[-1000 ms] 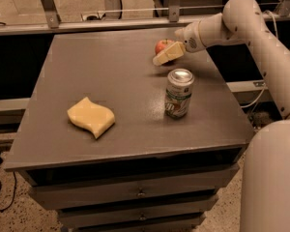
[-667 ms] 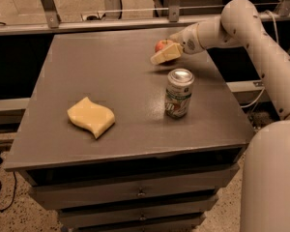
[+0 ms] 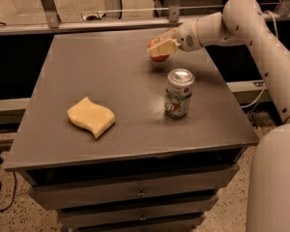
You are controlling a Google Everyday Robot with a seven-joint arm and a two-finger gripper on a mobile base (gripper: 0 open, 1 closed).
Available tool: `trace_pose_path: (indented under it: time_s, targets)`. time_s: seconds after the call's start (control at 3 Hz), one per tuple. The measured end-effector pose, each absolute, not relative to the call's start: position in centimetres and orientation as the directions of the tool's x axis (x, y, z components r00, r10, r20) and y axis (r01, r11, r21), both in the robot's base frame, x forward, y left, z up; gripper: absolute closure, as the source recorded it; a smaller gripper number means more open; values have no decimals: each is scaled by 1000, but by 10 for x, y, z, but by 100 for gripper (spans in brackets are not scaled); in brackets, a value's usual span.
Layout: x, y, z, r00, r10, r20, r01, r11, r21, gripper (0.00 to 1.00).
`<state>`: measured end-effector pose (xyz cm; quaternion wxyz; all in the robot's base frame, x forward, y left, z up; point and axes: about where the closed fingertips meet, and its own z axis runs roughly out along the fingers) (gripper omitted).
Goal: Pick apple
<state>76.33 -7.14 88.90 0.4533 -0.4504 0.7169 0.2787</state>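
Note:
The apple (image 3: 159,57) is red-orange and sits at the far right part of the grey table (image 3: 116,81), just behind the can. My gripper (image 3: 158,48) reaches in from the right on a white arm. Its cream fingers (image 3: 162,46) are closing around the apple at a slant, covering part of its top. The apple's lower part and some of its upper left show past them, at or just above the table top.
A green-and-white drink can (image 3: 179,93) with a silver top stands upright just in front of the apple. A wavy yellow sponge (image 3: 91,116) lies front left. The table's right edge is near the can. Drawers (image 3: 140,192) sit below the front edge.
My gripper with the apple has shifted a little to the left. The can and the sponge have not moved.

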Motion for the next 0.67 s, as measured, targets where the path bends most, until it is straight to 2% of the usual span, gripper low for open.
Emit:
trace_pose_path:
  time_s: [0.33, 0.67]
  targets:
    - [734, -58, 917, -146, -346, -927, -930, 368, 9, 86]
    - [729, -51, 922, -140, -332, -933, -937, 349, 17, 100]
